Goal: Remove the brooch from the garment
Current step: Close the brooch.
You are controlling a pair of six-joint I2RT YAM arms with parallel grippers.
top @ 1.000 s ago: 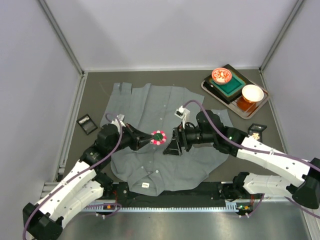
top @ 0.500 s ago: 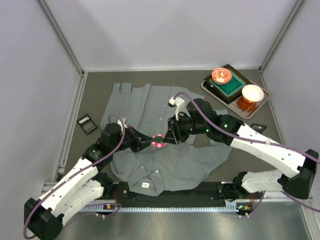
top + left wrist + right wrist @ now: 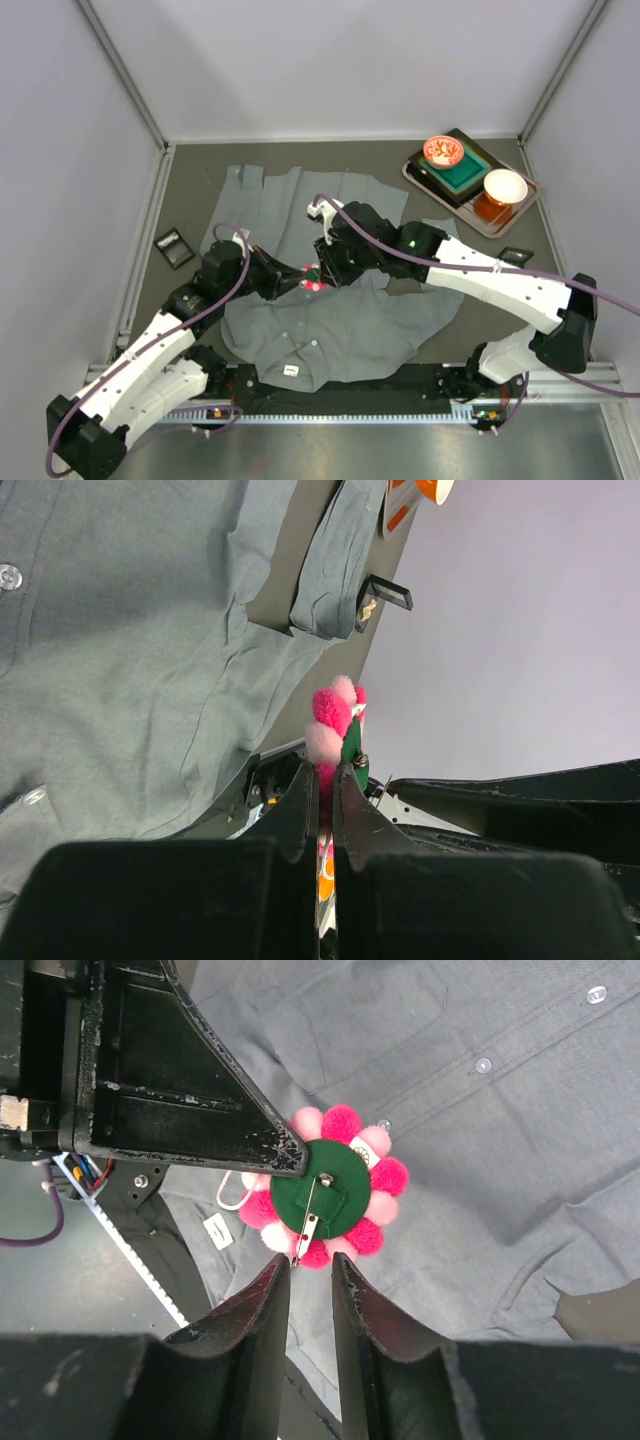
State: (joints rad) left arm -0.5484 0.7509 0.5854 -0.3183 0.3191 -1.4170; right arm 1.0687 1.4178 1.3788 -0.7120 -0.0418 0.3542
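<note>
Left claw (image 3: 322, 790) pinches the fuzzy pink pom-pom brooch (image 3: 330, 1192), round green felt back and metal pin showing; right claw (image 3: 308, 1280) is slightly apart, above the wrinkly grey shirt (image 3: 520, 1140).

The white-shelled, black-jointed left arm (image 3: 150, 360) reaches from its near-left base up and to the right. Its black two-finger left tool (image 3: 325, 795) is pinched tight on the edge of a pink pom-pom brooch with a green felt back (image 3: 335, 1188). The matching right arm (image 3: 500, 285) arcs from the near-right base far over to the left, wrist bent downward. Its black right tool (image 3: 310, 1270) sits at the tip of the brooch's pin, fingers a narrow slit apart and gripping nothing.
</note>
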